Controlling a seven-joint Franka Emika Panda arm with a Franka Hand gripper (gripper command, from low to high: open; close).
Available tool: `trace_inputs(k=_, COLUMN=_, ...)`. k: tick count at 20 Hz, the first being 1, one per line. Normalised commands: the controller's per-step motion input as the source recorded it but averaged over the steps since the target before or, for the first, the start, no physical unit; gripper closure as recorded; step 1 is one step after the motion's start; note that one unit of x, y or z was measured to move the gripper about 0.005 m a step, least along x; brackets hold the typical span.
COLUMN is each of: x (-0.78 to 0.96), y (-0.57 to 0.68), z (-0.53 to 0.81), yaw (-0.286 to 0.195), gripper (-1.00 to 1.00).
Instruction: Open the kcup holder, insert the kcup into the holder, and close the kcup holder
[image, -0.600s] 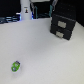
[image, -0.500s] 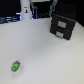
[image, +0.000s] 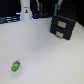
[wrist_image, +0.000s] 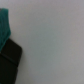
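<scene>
The kcup holder (image: 63, 26) is a black box with two rectangular front panels, standing shut on the white table at the far side, toward the exterior view's right. The kcup (image: 16, 65) is a small bright green pod lying on the table near the front, toward the exterior view's left, far from the holder. A dark part of the arm (image: 58, 7) shows just above and behind the holder; its two fingers are held apart. The wrist view shows white table and a black corner (wrist_image: 9, 64), probably the holder, with a teal finger in sight.
A white upright object (image: 26, 10) stands at the back of the table with dark clutter beside it. A teal patch (wrist_image: 4, 25) fills one corner of the wrist view. The white table (image: 45, 55) stretches between the pod and the holder.
</scene>
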Motion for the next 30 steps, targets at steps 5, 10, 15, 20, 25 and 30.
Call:
trace_inputs(k=5, x=-0.3, y=0.54, z=-0.06, yaw=-0.224, gripper=-1.0)
trace_inputs(k=10, x=-0.34, y=0.56, z=-0.1, yaw=-0.2, gripper=-1.0)
trace_inputs(k=15, x=-0.35, y=0.65, z=-0.11, yaw=-0.172, gripper=-1.0)
trace_inputs(k=20, x=-0.33, y=0.68, z=-0.16, yaw=-0.147, gripper=-1.0)
trace_inputs(k=25, x=-0.23, y=0.6, z=-0.27, yaw=-0.128, gripper=-1.0)
trace_inputs(k=30, x=-0.11, y=0.44, z=-0.37, yaw=-0.084, gripper=-1.0)
